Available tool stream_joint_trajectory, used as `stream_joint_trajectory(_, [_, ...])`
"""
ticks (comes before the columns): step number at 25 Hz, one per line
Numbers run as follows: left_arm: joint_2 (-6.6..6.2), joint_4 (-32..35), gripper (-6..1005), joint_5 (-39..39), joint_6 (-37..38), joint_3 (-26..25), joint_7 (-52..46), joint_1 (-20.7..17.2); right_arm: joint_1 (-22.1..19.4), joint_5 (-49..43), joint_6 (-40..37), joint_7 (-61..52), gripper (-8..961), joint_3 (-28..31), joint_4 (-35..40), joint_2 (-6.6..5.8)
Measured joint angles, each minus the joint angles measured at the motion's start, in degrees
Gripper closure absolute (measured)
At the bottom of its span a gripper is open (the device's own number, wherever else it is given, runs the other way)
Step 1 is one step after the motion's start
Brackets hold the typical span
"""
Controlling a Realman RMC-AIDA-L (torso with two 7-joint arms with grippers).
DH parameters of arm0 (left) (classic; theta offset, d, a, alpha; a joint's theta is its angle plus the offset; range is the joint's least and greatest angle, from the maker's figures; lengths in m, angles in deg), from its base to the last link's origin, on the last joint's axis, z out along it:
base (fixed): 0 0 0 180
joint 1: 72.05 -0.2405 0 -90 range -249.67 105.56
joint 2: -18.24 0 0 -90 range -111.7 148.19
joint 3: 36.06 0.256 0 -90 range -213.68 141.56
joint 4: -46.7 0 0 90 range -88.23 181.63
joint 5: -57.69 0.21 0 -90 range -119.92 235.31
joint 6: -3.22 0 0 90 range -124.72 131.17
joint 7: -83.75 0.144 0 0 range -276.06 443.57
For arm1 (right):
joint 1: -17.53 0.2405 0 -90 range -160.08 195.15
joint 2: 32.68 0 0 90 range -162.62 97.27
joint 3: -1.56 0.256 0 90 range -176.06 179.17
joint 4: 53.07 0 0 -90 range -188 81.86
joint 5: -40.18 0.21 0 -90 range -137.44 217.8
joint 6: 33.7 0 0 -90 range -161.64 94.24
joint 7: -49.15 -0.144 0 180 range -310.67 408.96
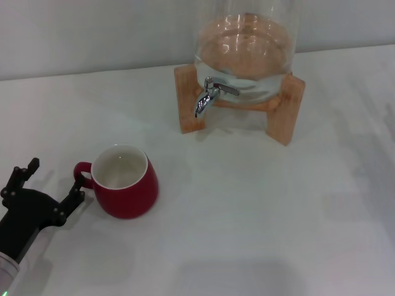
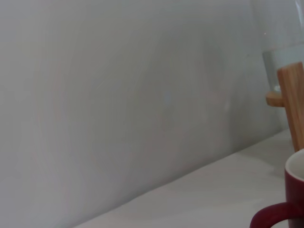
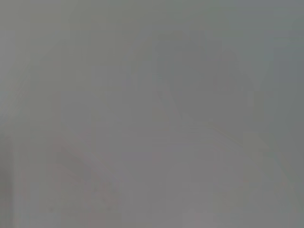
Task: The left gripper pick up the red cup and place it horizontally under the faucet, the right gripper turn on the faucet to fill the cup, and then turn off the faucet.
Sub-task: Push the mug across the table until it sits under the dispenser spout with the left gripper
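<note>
Cup [image 1: 126, 182] upright on table [image 1: 259, 216], front left, handle toward the left. Left gripper [image 1: 50, 179] just beside the handle, at the left edge. Dispenser [image 1: 247, 43] on stand [image 1: 287, 111], far centre-right; faucet [image 1: 208, 95] on its front, facing the cup, well apart.

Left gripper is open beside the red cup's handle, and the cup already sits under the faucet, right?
Not quite. In the head view the red cup stands well short of the faucet, not under it. The left gripper is open beside its handle.

white table [image 1: 259, 234]; plain pale wall [image 1: 92, 31] behind
</note>
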Motion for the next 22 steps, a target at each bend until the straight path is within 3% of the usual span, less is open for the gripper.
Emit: stream_joint_trajectory(22, [0.0, 0.0, 115, 0.0, 0.0, 0.6, 0.1, 1.4, 0.1, 0.0, -0.2, 0.0, 231, -0.2, 0.1, 0.0])
